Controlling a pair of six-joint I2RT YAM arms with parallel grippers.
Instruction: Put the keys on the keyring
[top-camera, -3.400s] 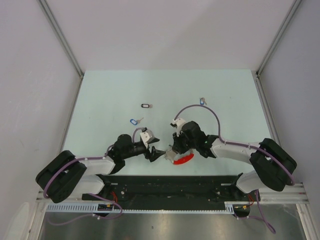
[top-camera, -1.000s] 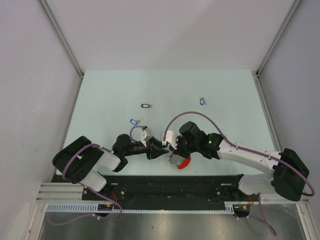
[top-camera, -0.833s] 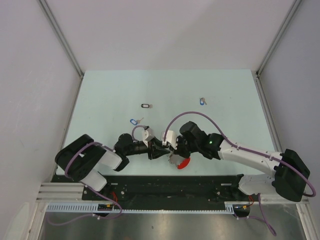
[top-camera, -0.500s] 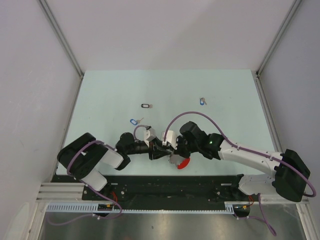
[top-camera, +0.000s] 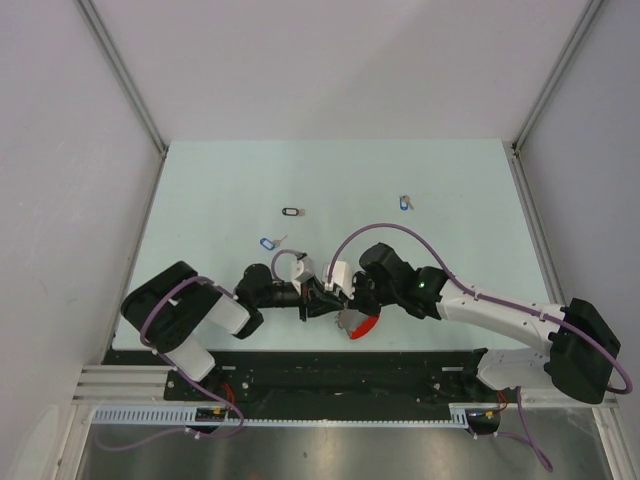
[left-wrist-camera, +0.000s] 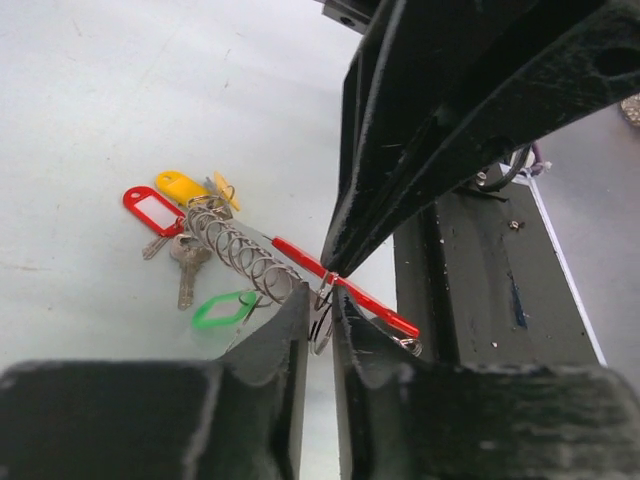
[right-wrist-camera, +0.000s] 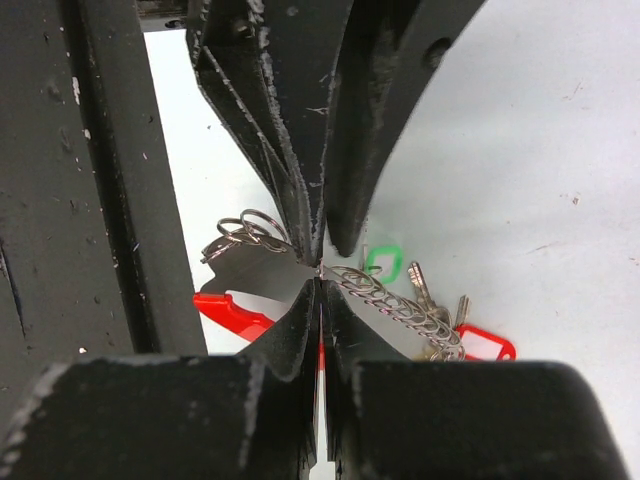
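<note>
The keyring lies near the table's front edge: a red curved band, a silver coil, and keys with red, yellow and green tags. My right gripper is shut on the thin metal by the red band. My left gripper faces it tip to tip, its jaws drawn in on a small split ring of the keyring. Three loose keys lie further back: a blue-tagged one, a black-tagged one and another blue-tagged one.
Both arms meet over the near centre of the pale green table. The black base rail runs just in front of the keyring. Grey walls with metal posts close in the left, back and right sides.
My left arm has pushed right toward the right gripper, and its jaws have narrowed onto the small ring. The right gripper stays shut on the keyring.
</note>
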